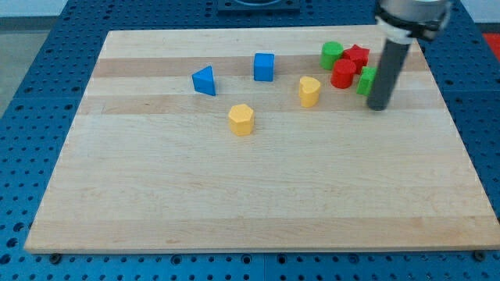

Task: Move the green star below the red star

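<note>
The red star (357,55) lies near the board's top right. A green block (365,80), likely the green star, sits just below and to the right of it, partly hidden by my rod. My tip (378,107) rests on the board right beside this green block, at its lower right. A red round block (343,74) touches the red star's lower left. A green round block (332,55) sits to the left of the red star.
A blue cube (264,66) and a blue triangle (205,80) lie at the top centre-left. A yellow heart-like block (309,90) and a yellow hexagon (241,119) lie nearer the middle. The wooden board (258,203) sits on a blue perforated table.
</note>
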Motion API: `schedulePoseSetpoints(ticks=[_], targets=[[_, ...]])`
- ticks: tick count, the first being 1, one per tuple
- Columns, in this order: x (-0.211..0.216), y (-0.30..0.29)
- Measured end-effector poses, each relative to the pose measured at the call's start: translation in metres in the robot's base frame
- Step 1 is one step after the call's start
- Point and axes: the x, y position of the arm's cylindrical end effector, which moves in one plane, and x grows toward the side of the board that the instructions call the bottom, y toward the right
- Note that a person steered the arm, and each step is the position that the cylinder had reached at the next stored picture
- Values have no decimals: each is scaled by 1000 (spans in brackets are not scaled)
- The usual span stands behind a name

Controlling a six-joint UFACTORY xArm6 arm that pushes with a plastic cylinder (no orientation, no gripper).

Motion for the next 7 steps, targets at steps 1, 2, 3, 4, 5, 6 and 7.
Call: schedulePoseSetpoints(ticks=[1,2,3,4,5,6,7], targets=[[-18,20],[-21,-11],[-20,-33],[-28,-35],[-36,-35],[-38,-35],[-38,-35]])
